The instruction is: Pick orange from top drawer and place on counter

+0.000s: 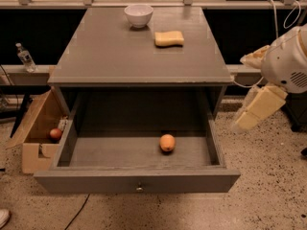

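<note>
Counter [120, 56] overhangs top drawer [96, 181] holding orange [167, 143]; blurred end effector [253, 114] right, state unclear.

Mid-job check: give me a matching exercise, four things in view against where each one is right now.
Things:
1. orange
2. white bowl
3. yellow sponge
4. gripper

Places:
A. in the air, right of the open top drawer
B. on the counter, near its back edge
C. on the drawer's floor, right of centre
D. on the counter, right of the white bowl and nearer the front

Pairs: 1-C, 2-B, 3-D, 4-A
</note>
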Controlling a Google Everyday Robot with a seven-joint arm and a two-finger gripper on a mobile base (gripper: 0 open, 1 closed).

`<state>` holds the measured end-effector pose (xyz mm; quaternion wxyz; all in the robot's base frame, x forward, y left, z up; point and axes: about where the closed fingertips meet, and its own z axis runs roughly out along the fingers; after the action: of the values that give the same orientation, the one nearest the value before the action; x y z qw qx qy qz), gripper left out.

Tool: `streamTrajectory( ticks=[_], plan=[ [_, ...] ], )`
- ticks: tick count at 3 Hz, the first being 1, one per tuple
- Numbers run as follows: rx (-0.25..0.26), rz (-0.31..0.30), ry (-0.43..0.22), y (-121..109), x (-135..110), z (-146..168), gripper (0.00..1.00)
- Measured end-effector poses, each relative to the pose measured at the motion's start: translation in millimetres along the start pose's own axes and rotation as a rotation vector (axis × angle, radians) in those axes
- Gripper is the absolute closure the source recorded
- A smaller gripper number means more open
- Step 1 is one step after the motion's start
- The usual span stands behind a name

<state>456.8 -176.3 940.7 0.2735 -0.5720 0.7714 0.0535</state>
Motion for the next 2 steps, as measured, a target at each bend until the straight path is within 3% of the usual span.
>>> streamTrajectory(
  ticks=[1, 2],
  plan=[
    [-0.040, -0.022, -0.038, 7.6, 0.3, 33.8, 0.00],
    [-0.116, -0.043, -0.105, 20.1, -2.0, 88.2, 0.00]
  ],
)
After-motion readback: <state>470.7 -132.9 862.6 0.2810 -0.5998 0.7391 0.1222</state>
